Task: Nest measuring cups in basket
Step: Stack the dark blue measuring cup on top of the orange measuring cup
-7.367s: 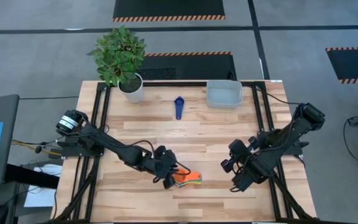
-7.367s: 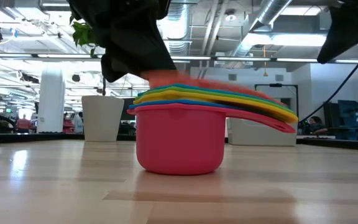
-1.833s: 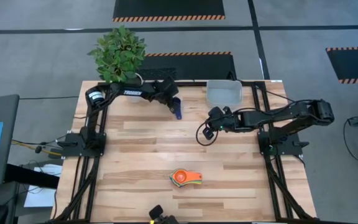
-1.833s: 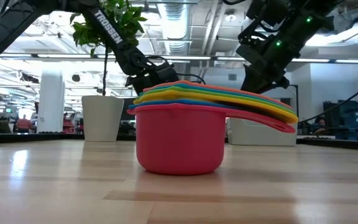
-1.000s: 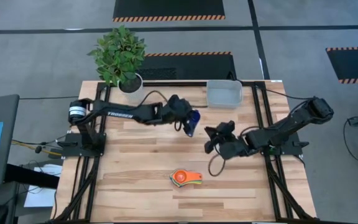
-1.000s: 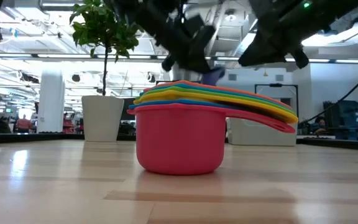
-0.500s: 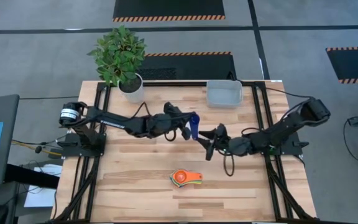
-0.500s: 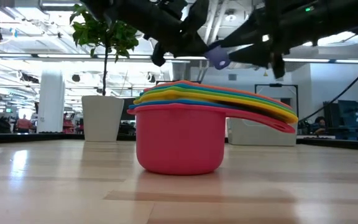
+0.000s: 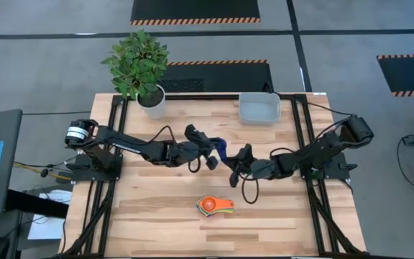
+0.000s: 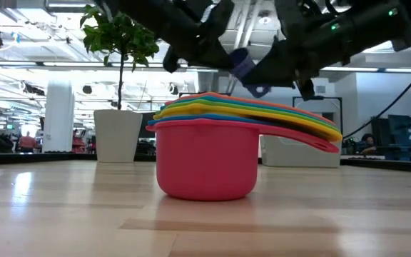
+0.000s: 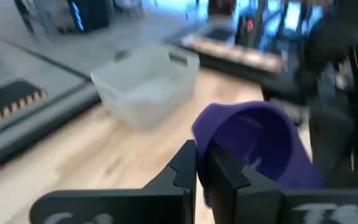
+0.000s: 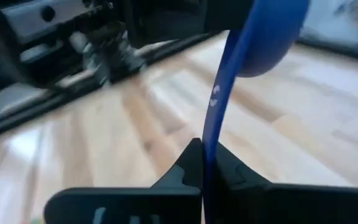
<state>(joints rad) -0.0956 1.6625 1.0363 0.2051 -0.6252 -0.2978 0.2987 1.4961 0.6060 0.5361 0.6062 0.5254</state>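
Note:
The dark blue measuring cup (image 9: 221,147) hangs in the air over the table's middle, between my two grippers. My left gripper (image 9: 212,155) is shut on it from the left, and my right gripper (image 9: 233,162) is shut on its handle from the right. The other cups sit nested in the red cup (image 9: 213,205) near the table's near edge. This stack (image 10: 205,157) stands on its base, with the handles fanned out to the right. The grey-blue basket (image 9: 259,108) stands at the far edge, right of the middle. My left gripper (image 11: 202,165) pinches the wall of the dark blue cup's bowl at its rim (image 11: 211,135), and the bowl bulges out to one side of the fingers. The cup is lifted clear of the table. My right gripper (image 12: 207,155) pinches the cup's thin handle (image 12: 219,93) near its free end. The handle runs along the fingers, away from them to the bowl (image 12: 266,31). The cup is clear of the table.
A plant in a white pot (image 9: 152,103) stands at the far left corner. Black frame rails run along the table's left and right sides. Bare wood lies between the stack and the basket (image 11: 145,87).
My left gripper has carried the dark blue cup a little toward the near edge, over the table's middle. My right gripper has moved toward the table's left, up to the cup, and now has the handle between its fingers. The stack has not moved.

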